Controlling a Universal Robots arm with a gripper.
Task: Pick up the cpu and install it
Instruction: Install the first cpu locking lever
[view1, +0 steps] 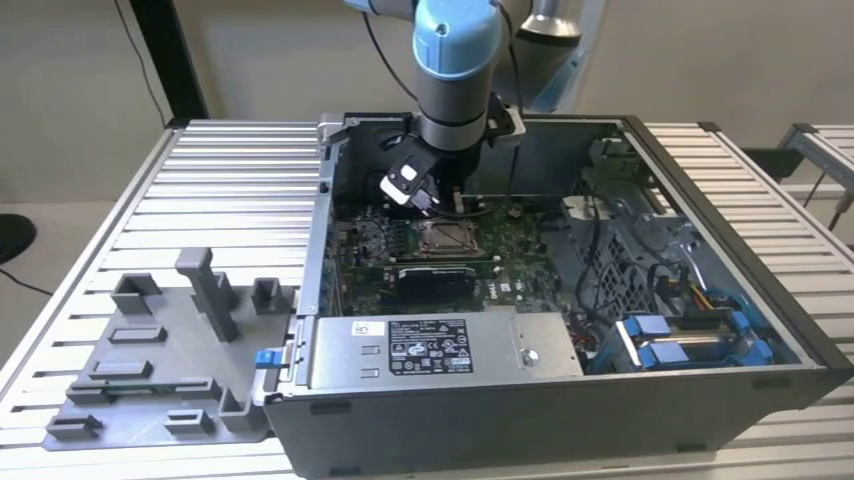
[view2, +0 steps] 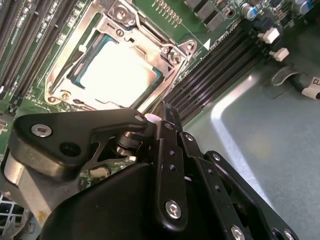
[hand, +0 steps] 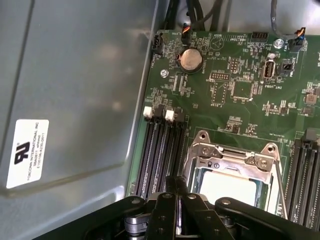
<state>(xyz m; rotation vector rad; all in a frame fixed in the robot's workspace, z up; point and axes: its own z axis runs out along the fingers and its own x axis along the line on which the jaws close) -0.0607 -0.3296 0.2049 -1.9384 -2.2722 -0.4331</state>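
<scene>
The cpu (view2: 117, 70) lies flat in the motherboard's socket with its silvery top up, and a metal frame (view2: 165, 47) sits around its edges. In the first wrist view the cpu (hand: 231, 187) shows just beyond the fingertips, inside that frame (hand: 235, 152). My gripper (view2: 165, 114) hangs a little above the board beside the socket, fingers pressed together with nothing between them. The first wrist view also has the gripper (hand: 177, 185) shut. In the exterior view the arm reaches down into the open computer case (view1: 747, 370), right behind the socket (view1: 445, 238).
Black memory slots (hand: 160, 150) run along both sides of the socket. A coin battery (hand: 190, 60) sits on the board. The grey power supply box (view1: 441, 345) and blue drive brackets (view1: 667, 340) fill the case's front. A grey fixture plate (view1: 160, 370) lies on the table at the exterior view's left.
</scene>
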